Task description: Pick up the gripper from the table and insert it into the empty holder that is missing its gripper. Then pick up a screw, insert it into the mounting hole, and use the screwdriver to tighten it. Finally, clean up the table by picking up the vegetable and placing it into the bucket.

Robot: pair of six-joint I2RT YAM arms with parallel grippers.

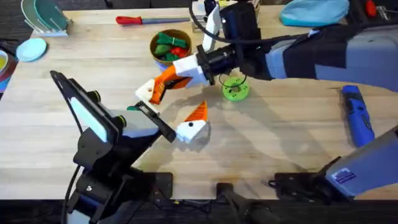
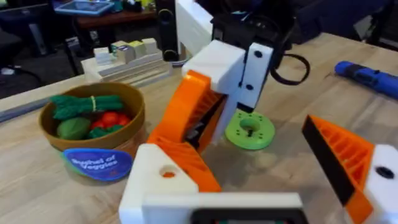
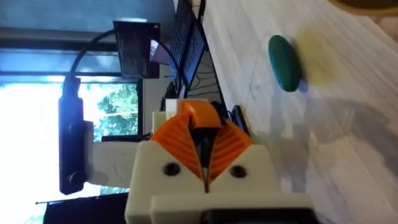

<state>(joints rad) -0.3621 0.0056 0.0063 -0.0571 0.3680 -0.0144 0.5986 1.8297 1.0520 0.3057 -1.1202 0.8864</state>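
While my right tool point(image 1: 151, 92) pinches the orange gripper point(image 3: 198, 119) | left tool point(image 1: 193, 121) open | I'd align slowly with the holder point(image 2: 160, 177).

A red-handled driver point(image 1: 142, 20) lies at the counter's point(image 1: 273, 143) far edge. 1 green disc point(image 1: 236, 91) with a hole sits mid-counter. A light blue lid point(image 1: 32, 49) rests far left.

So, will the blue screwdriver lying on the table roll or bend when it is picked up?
The blue powered screwdriver looks like rigid plastic, so it should probably stay stiff. Its rounded pen shape, lying flat on the table, suggests it may roll if nudged sideways. Its smooth casing could be slippery.
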